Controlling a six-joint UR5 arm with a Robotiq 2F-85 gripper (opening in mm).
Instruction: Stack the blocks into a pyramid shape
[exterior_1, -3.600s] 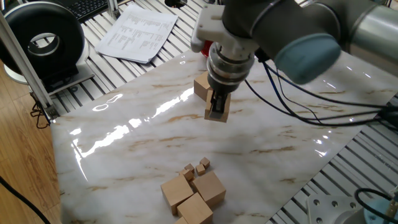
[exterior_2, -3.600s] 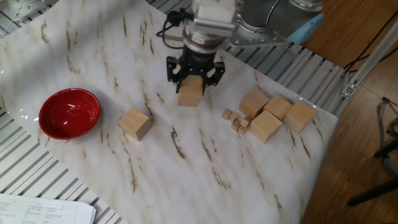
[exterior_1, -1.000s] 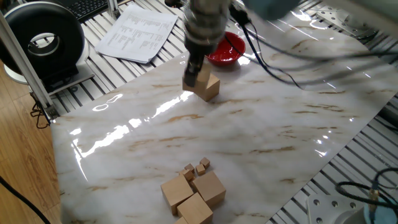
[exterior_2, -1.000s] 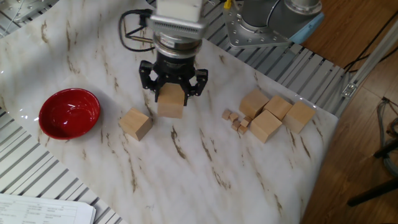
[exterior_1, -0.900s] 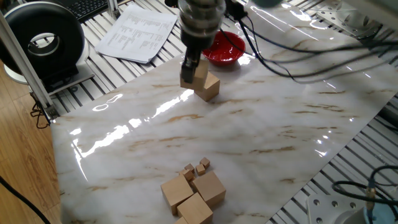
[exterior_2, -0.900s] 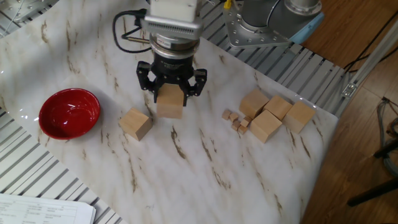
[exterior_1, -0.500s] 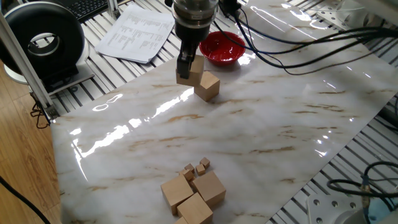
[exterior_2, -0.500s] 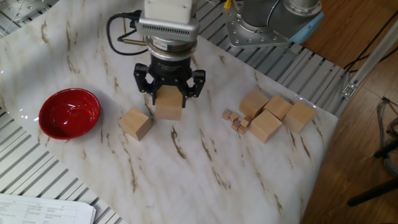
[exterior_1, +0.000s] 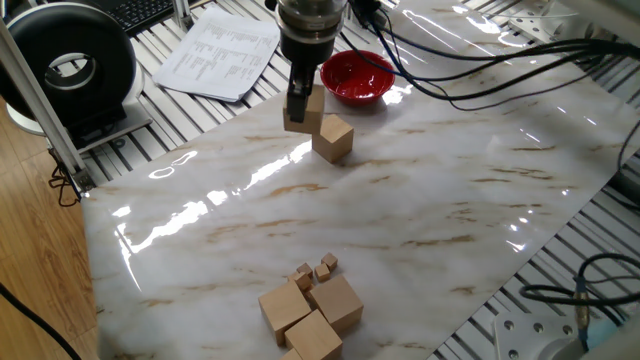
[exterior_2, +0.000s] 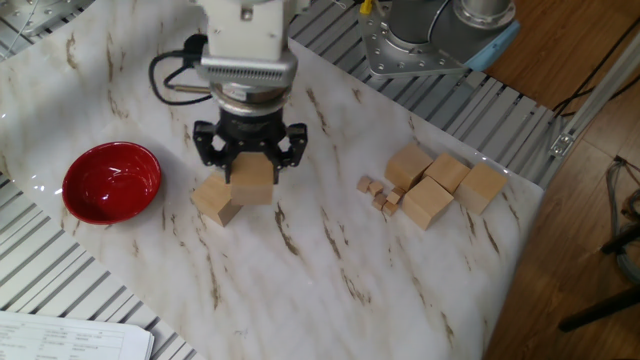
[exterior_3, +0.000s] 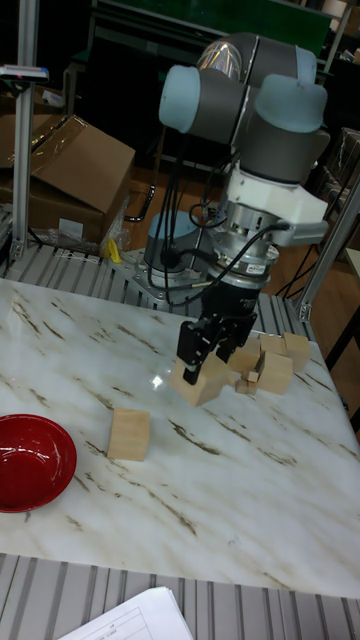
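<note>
Gripper (exterior_2: 249, 163) clamped on carried block (exterior_2: 252, 182), close to lone block (exterior_3: 129, 434) near red bowl (exterior_2: 111, 181); suggest setting it flush alongside, faces parallel, before releasing.

A red bowl (exterior_2: 112, 181) sits on the marble-patterned table (exterior_1: 420, 200) near one corner, with printed paper sheets (exterior_1: 222, 52) just off that end on the slatted metal frame. A few tiny wooden cubes (exterior_1: 317, 268) lie near the opposite edge. A black round device (exterior_1: 68, 66) stands beyond the table's side, and a cardboard box (exterior_3: 68, 170) is behind.
</note>
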